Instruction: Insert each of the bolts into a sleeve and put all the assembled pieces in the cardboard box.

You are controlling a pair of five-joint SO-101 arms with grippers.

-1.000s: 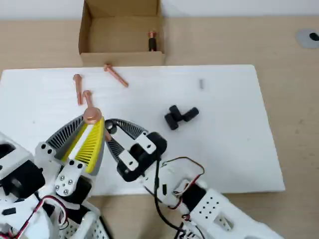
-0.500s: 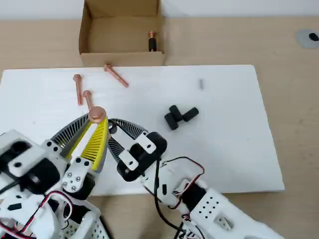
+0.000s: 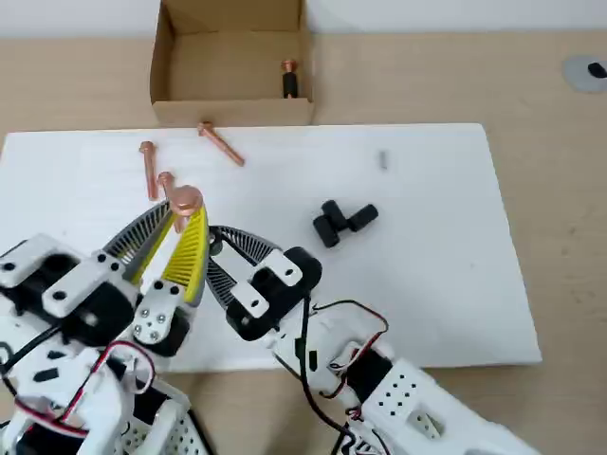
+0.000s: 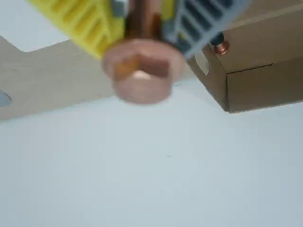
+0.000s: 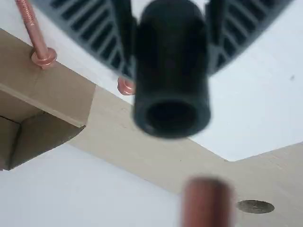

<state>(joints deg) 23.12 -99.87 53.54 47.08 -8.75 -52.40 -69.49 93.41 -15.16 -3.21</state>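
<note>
On the tan wooden counter [image 3: 555, 199] lies a white rectangular sheet [image 3: 427, 284], with the open brown cardboard box [image 3: 169, 59] behind it (one assembled bolt-and-sleeve piece [image 3: 289, 80] stands inside). The left end effector [image 3: 180, 212] grips a copper flanged bolt [image 3: 185, 200]. The right end effector [image 3: 211, 245] clamps a black cylindrical sleeve [image 5: 171, 71]. On the sheet rest spare black sleeves [image 3: 343, 222] and spare copper bolts [image 3: 148, 169].

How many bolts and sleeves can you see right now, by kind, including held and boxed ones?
Bolts: 5. Three loose bolts, one held bolt in the left gripper, one in the boxed piece inside the cardboard box.
Sleeves: 5. Apparently three loose sleeves, one held sleeve in the right gripper, one on the boxed piece.
Total: 10.
</note>
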